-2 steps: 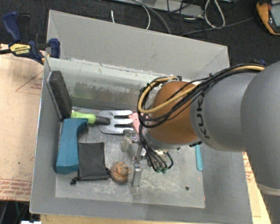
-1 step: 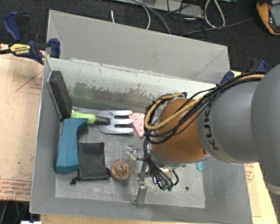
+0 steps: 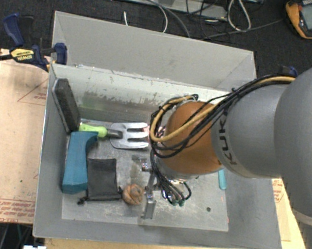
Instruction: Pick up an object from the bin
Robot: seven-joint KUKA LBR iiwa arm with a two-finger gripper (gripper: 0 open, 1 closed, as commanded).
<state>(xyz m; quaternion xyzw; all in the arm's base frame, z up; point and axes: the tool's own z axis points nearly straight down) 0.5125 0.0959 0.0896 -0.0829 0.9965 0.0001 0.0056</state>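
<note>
My gripper [image 3: 148, 205] reaches down to the bin floor near the front, a little right of the middle. A small brown rounded thing [image 3: 131, 193] lies just to its left, close against it; I cannot tell whether they touch. A black flat pouch [image 3: 101, 178] lies left of the brown thing. Behind the gripper, a metal garden fork with a green handle [image 3: 120, 134] lies across the floor.
A blue block [image 3: 76, 162] lies along the left side next to the pouch. A long black bar [image 3: 66, 104] leans in the back left corner. A small light blue piece [image 3: 221, 180] peeks out right of the arm, whose orange cover and cables hide the bin's middle.
</note>
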